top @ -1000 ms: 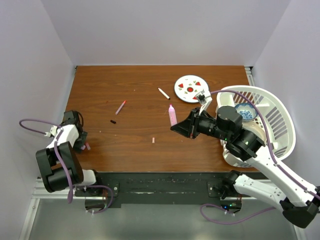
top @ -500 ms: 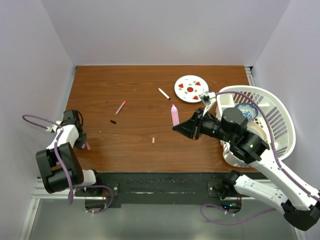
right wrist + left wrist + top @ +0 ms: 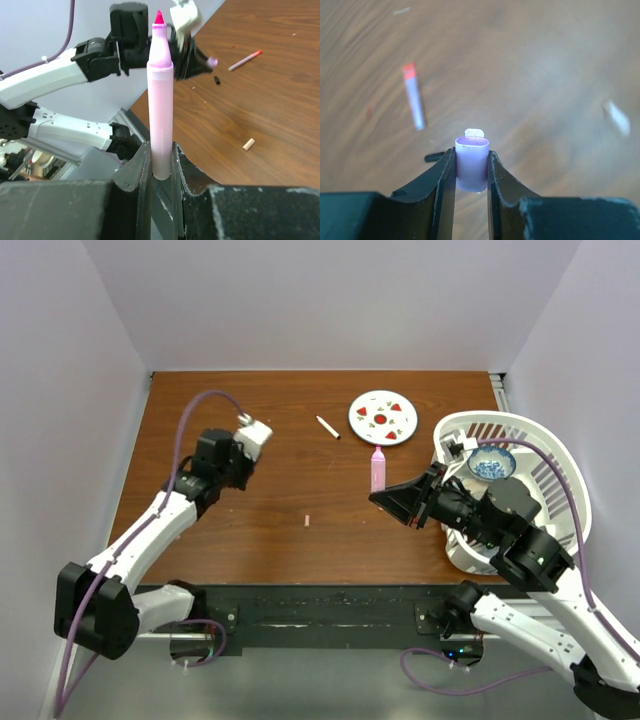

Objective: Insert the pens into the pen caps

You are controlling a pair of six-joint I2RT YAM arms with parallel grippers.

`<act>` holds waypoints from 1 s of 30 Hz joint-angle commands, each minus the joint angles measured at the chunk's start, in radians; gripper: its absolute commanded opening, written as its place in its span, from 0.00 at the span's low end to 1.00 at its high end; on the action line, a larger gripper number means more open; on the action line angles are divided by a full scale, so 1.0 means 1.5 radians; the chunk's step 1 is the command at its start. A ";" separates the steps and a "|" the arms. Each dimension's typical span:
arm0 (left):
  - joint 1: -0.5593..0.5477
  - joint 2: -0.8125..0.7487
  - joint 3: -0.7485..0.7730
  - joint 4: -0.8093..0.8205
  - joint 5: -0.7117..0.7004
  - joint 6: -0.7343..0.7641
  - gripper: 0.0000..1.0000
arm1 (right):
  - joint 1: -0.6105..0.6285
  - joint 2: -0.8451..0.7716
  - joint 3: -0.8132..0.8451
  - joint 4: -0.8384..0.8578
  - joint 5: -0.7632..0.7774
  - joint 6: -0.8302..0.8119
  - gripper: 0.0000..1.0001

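Two halves of one pairing were already in hand when I looked. The right gripper [image 3: 161, 159] was clenched low on the barrel of the pink marker [image 3: 161, 100]. It held the marker upright with the bright tip up and bare. To my eye that left the whole upper end free for a cap to slide over. From above, the marker [image 3: 377, 469] sat right of centre, just below the plate [image 3: 397, 430].

The left gripper [image 3: 471, 154] was pinched tight on a short pale cap [image 3: 471, 167]. The jaws pressed its two sides, and its rim stood clear above the fingers. I supposed that exposed rim was what would meet the marker. In the right wrist view, this arm reached in at the top of the frame, behind the marker tip. The two pieces were not yet lined up.

The rest lay loose on the table [image 3: 260, 540]:
- A thin white pen [image 3: 413, 95] with a red end lay at the upper left of the left wrist view.
- A small dark piece [image 3: 434, 157] lay just beside the left jaw.
- Another thin pen [image 3: 327, 427] rested left of the plate.
- A tiny whitish cap [image 3: 307, 521] lay alone near the middle.

No pen wore a cap yet, so the task looked barely begun. The mating would need the marker tip and the cap's bore brought squarely together.
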 commanded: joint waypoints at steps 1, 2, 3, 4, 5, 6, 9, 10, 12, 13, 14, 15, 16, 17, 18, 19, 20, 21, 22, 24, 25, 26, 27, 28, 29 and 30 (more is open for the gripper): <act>-0.073 -0.016 -0.042 -0.156 0.124 0.474 0.00 | 0.001 -0.013 0.039 -0.051 0.052 -0.029 0.00; -0.081 -0.019 -0.057 -0.165 0.116 0.525 0.00 | 0.000 -0.014 0.043 -0.058 0.057 -0.033 0.00; -0.081 -0.023 -0.087 -0.152 0.103 0.535 0.00 | 0.001 -0.017 0.046 -0.064 0.060 -0.035 0.00; -0.081 -0.031 -0.100 -0.140 0.087 0.549 0.00 | 0.000 -0.024 0.046 -0.063 0.067 -0.035 0.00; -0.081 -0.033 -0.116 -0.112 0.088 0.563 0.00 | 0.000 -0.029 0.044 -0.059 0.069 -0.034 0.00; -0.081 -0.034 -0.140 -0.101 0.095 0.585 0.00 | 0.000 -0.033 0.038 -0.054 0.072 -0.031 0.00; -0.092 -0.030 -0.179 -0.069 0.112 0.612 0.00 | 0.000 -0.041 0.032 -0.048 0.084 -0.028 0.00; -0.099 -0.026 -0.187 -0.058 0.107 0.615 0.00 | 0.001 -0.042 0.032 -0.048 0.085 -0.029 0.00; -0.106 -0.016 -0.194 -0.041 0.113 0.623 0.00 | 0.001 -0.043 0.033 -0.050 0.089 -0.030 0.00; -0.112 -0.003 -0.189 -0.054 0.120 0.622 0.00 | 0.001 -0.044 0.034 -0.050 0.089 -0.032 0.00; -0.116 0.004 -0.178 -0.060 0.123 0.621 0.00 | 0.000 -0.046 0.035 -0.051 0.092 -0.033 0.00; -0.119 0.010 -0.174 -0.066 0.125 0.619 0.05 | 0.000 -0.047 0.037 -0.056 0.094 -0.034 0.00; -0.126 0.019 -0.172 -0.077 0.129 0.616 0.11 | 0.001 -0.048 0.039 -0.058 0.096 -0.037 0.00; -0.128 0.020 -0.172 -0.079 0.130 0.613 0.21 | 0.000 -0.048 0.041 -0.062 0.098 -0.038 0.00; -0.131 0.021 -0.175 -0.080 0.129 0.610 0.28 | 0.001 -0.048 0.047 -0.069 0.100 -0.042 0.00; -0.138 0.015 -0.177 -0.078 0.125 0.607 0.37 | 0.001 -0.048 0.051 -0.072 0.102 -0.043 0.00; -0.141 0.010 -0.179 -0.080 0.124 0.600 0.52 | 0.001 -0.050 0.054 -0.077 0.102 -0.046 0.00; -0.143 0.004 -0.181 -0.081 0.123 0.597 0.59 | 0.000 -0.053 0.060 -0.082 0.106 -0.046 0.00; -0.148 -0.014 -0.181 -0.073 0.109 0.592 0.66 | 0.001 -0.053 0.063 -0.083 0.106 -0.047 0.00; -0.149 -0.041 -0.170 -0.066 0.084 0.561 1.00 | 0.000 -0.056 0.068 -0.086 0.106 -0.046 0.00; -0.150 -0.075 -0.161 -0.062 0.064 0.549 1.00 | 0.001 -0.057 0.069 -0.086 0.104 -0.046 0.00; -0.150 -0.093 -0.136 -0.057 0.053 0.509 1.00 | 0.000 -0.056 0.072 -0.087 0.103 -0.045 0.00; -0.150 -0.111 -0.121 -0.049 0.042 0.478 1.00 | 0.000 -0.055 0.072 -0.085 0.102 -0.043 0.00; -0.149 -0.138 -0.106 0.004 -0.005 0.427 1.00 | 0.000 -0.052 0.071 -0.085 0.101 -0.041 0.00; -0.149 -0.144 -0.071 0.049 -0.057 0.241 1.00 | 0.001 -0.051 0.071 -0.085 0.095 -0.038 0.00; -0.150 -0.141 -0.038 0.074 -0.150 0.114 1.00 | 0.001 -0.049 0.068 -0.083 0.094 -0.034 0.00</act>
